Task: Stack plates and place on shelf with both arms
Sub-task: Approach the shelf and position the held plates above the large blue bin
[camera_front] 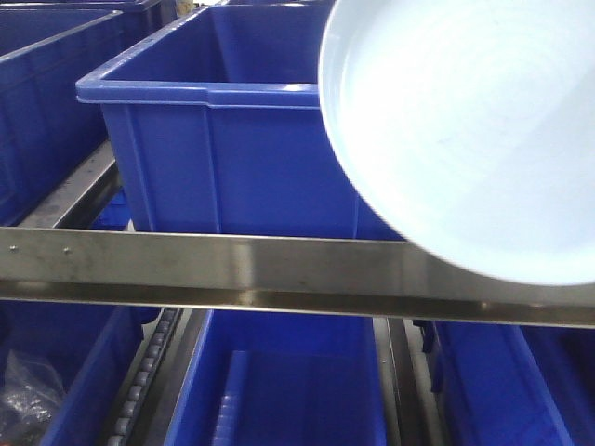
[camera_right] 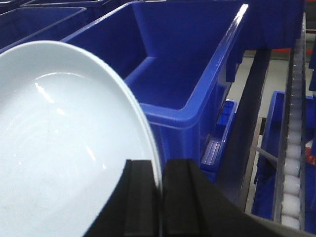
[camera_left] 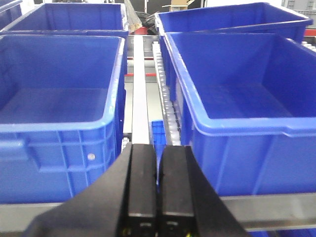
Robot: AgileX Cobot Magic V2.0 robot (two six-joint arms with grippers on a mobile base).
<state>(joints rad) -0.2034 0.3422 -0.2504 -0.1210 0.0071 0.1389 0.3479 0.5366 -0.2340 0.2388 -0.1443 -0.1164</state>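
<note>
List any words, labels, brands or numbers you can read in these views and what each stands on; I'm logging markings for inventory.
None: no readable text shows in any view.
The plate is plain.
The blue crates show no lettering or labels.
The steel shelf rail carries only small rivets.
The left gripper and right gripper bear no visible marking.

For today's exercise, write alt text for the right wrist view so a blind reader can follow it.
The right pincer is shut on the rim of a pale, glossy plate that fills the lower left. Behind it stands an empty blue crate on the steel shelf, with white rollers running along the right edge.
</note>
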